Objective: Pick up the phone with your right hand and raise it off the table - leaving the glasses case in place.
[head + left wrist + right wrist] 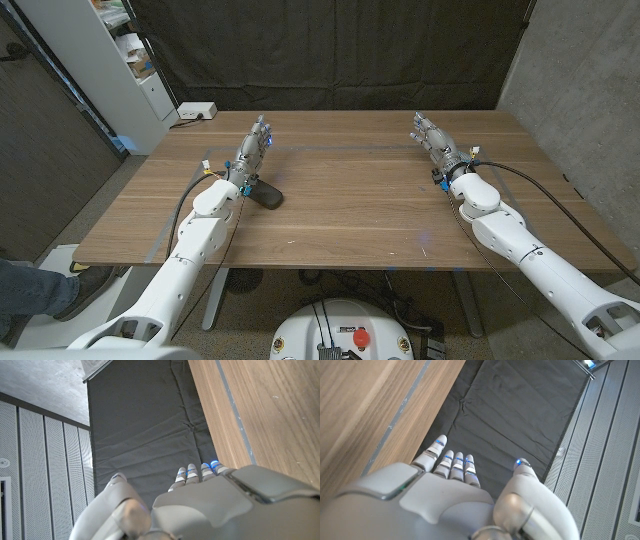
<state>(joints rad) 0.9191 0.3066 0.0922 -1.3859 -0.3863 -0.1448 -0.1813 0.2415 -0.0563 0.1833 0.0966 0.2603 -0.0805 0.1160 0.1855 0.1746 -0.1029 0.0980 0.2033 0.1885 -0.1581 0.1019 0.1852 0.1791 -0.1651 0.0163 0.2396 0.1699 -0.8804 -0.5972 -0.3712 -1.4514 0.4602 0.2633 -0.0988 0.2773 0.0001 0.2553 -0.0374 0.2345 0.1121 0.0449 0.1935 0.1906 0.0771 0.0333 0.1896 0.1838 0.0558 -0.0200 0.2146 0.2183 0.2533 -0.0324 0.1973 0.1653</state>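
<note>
The wooden table [350, 215] carries one dark object: a black oblong item [266, 195], most likely the glasses case, lying at about 9 o'clock from the table centre, touching or just beside the left forearm near the wrist. Whether this item is the case or the phone cannot be told; no second object is distinguishable on the tabletop.

The left hand [256, 143] is extended toward 11 o'clock, fingers straight and close together, holding nothing. In the left wrist view, the left hand [200, 500] has its fingers [192, 472] reaching beyond the table edge toward the black curtain [145, 435].

The right hand [433, 136] is positioned at 2 o'clock, well apart from the black item, fingers extended, thumb spread, holding nothing. The right wrist view confirms this: right hand [455, 495], fingers [454, 462] straight, thumb [522, 466] apart.

A white box [197, 111] sits at the far left corner.
</note>
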